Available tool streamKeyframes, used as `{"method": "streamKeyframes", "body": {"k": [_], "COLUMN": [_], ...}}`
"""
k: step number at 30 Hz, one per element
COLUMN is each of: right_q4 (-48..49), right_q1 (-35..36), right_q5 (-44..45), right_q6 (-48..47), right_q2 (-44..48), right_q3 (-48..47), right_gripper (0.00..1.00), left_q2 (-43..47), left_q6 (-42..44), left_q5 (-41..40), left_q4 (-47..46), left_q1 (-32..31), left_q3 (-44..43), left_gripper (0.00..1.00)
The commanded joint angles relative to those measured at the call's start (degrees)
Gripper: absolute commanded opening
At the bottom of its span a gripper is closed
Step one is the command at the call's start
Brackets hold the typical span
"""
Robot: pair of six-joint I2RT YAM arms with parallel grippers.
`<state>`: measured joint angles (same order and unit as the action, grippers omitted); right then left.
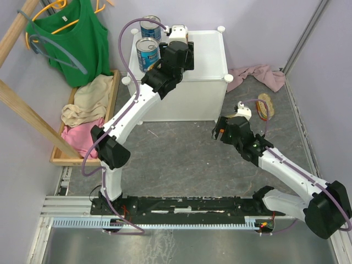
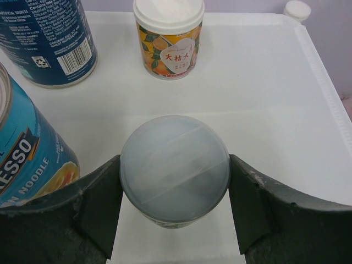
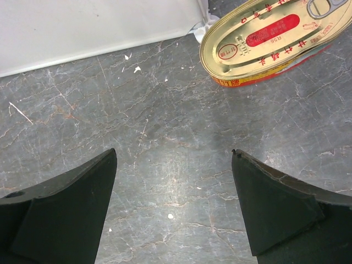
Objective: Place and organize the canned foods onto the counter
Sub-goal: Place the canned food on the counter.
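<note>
2 hands: left hand (image 2: pixel 175 165) clamps a white-lid can (image 2: pixel 174 173), surface (image 2: pixel 269 93) right below; right hand (image 3: pixel 173 153) is wide open, tin (image 3: pixel 269 38) just ahead-right.

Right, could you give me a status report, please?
Left gripper, jaws shut on small white-topped can, over counter. Right gripper, jaws open, short of oval gold tin. Tall blue-label can close alongside.

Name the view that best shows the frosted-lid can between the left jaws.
Left wrist view: the frosted-lid can fills the centre, standing on the counter, the left gripper with jaws closed on its sides. In the top external view that gripper covers it. The right wrist view misses it entirely.
</note>
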<state>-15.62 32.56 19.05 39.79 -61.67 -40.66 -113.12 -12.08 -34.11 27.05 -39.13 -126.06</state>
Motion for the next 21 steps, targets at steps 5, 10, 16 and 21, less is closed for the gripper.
{"method": "streamKeyframes", "body": {"k": [5,10,16,21], "right_q4": [3.22,3.69,4.31,4.79], "right_q1": [-0.11,-0.12,-0.12,-0.12], "right_q5": [-0.41,-0.34,-0.42,-0.62], "right_q6": [-0.39,-0.51,-0.73,-0.68], "right_q2": [-1.73,-2.88,-4.39,-5.48], "right_q3": [-1.64,-2.02,-2.56,-2.74], "right_gripper": [0.93,0.93,0.93,0.93], "left_q2": [-1.08,-1.79,-2.60,-3.54], "left_q6": [1.22,0.92,0.99,1.31], "left_q5": [0.89,2.97,4.44,5.17], "left_q4": [-4.80,-5.13,-6.24,-6.82], "left_q1": [1.27,1.91,2.26,2.60], "left_q3": [-3.00,-3.03,-3.05,-3.31], "left_gripper": [0.16,0.26,0.44,0.56]}}
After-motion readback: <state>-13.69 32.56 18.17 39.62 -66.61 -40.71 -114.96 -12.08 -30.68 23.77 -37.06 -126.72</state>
